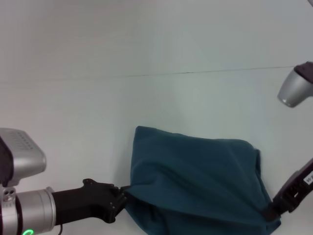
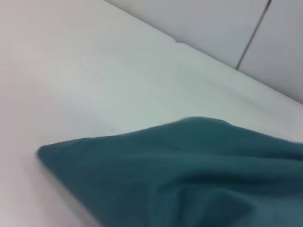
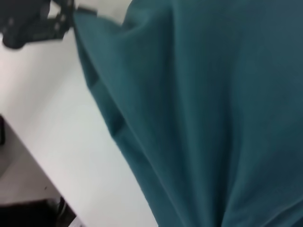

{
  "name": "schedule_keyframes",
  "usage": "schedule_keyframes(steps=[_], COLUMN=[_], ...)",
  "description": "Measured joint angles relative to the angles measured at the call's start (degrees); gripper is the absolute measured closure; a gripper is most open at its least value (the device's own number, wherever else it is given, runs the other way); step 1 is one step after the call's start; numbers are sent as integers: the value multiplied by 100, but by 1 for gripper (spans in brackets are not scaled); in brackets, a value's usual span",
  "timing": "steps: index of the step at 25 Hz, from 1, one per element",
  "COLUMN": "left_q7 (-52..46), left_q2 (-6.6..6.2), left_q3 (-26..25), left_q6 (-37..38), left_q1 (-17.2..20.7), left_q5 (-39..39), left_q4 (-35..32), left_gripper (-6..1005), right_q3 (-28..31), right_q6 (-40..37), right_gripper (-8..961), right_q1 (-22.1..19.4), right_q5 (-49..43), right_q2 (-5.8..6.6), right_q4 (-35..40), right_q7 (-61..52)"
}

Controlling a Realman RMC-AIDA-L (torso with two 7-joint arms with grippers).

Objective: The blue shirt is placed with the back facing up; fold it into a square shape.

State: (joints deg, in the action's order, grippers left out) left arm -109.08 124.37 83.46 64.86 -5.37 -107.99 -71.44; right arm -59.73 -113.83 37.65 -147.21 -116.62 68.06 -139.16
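Dark teal-blue soft cotton shirt [image 1: 195,176] lies bunched on the near right part of the white tabletop [image 1: 146,98], its far edge resting flat. Left pincer [image 1: 122,195] is clenched on the shirt's near left edge, pulling the fabric taut. Right pincer [image 1: 272,211] grips the near right corner, and the cloth hangs stretched between the two.

Left end effector [image 1: 122,195] and right end effector [image 1: 272,209] both clamped, low, apart.
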Motion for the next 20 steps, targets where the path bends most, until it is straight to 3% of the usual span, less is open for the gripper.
schedule_keyframes(steps=[8, 20], left_q7=[154, 333], left_q2=[-9, -16], left_q3=[-394, -476], left_q6=[19, 22], left_q1=[-33, -182], left_q5=[379, 563], left_q4=[404, 696], left_gripper=[946, 944], right_q3=[36, 31], right_q6=[21, 4], right_gripper=[923, 922], right_q1=[-19, 75], right_q5=[-19, 12], right_q2=[67, -3], right_q4=[-520, -466], right_q7=[450, 544])
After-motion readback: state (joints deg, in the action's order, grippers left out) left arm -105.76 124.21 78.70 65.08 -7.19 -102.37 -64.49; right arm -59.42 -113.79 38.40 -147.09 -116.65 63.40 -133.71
